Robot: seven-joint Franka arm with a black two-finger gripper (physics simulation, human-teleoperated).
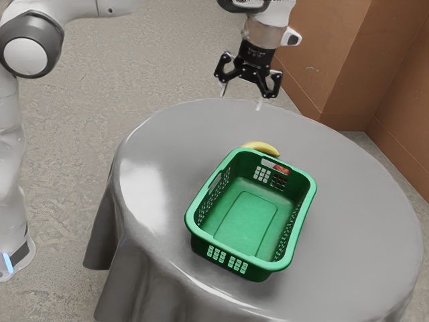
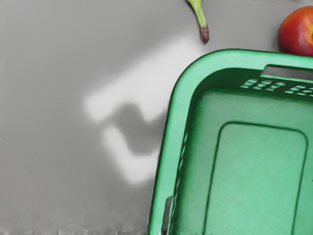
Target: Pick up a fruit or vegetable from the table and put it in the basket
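Green plastic basket on a round, glossy, grey-draped desk.
Black two-fingered claw spread wide above; speckled grey floor; brown walls, exterior view's far right.

I saw smooth orange-brown walls meeting at angles towards the exterior view's right, beside a mottled grey floor. White light glared off the round, glossy, grey-draped counter.

Bright glare whitens the gray tablecloth, broken by a dark patch in the wrist view.
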